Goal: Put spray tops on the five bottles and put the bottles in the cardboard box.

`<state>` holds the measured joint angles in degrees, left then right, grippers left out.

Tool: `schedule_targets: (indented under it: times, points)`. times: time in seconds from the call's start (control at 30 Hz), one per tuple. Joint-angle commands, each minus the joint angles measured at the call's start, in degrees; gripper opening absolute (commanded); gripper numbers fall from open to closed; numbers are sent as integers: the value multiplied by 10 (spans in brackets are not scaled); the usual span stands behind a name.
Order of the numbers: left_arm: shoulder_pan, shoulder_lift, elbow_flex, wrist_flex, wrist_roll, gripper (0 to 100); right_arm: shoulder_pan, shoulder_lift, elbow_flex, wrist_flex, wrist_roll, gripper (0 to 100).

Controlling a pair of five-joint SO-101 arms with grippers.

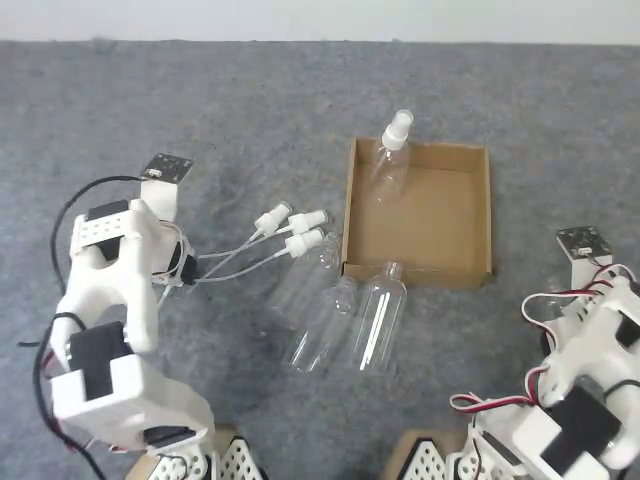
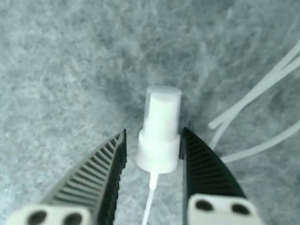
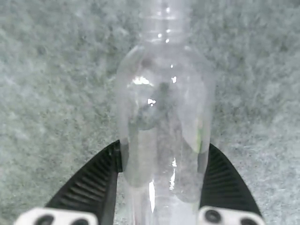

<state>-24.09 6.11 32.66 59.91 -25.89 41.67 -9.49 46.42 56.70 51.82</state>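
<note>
Well off to the left of the cardboard box the left gripper has its open jaws around the collar of a white spray top, while to the box's right the right gripper clasps a clear uncapped bottle, a capped bottle rests inside the box, and three bare bottles lie just in front of it
</note>
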Motion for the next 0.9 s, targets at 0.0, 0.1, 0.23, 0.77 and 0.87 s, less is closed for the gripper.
schedule_targets:
  times: [0.0,0.1,0.23,0.77,0.87]
  points:
    - [-3,-15,-5,-22,-5,119,8,4,-28,-6,19,166]
    - [1,-15,-14,-27,-8,120,8,4,-28,-5,38,166]
    - [1,-12,-53,-15,-9,153,8,4,-28,-5,43,166]
    - [44,1,-99,11,-7,178,8,4,-28,-6,43,166]
    - [53,38,-99,4,-7,177,8,4,-28,-6,43,166]
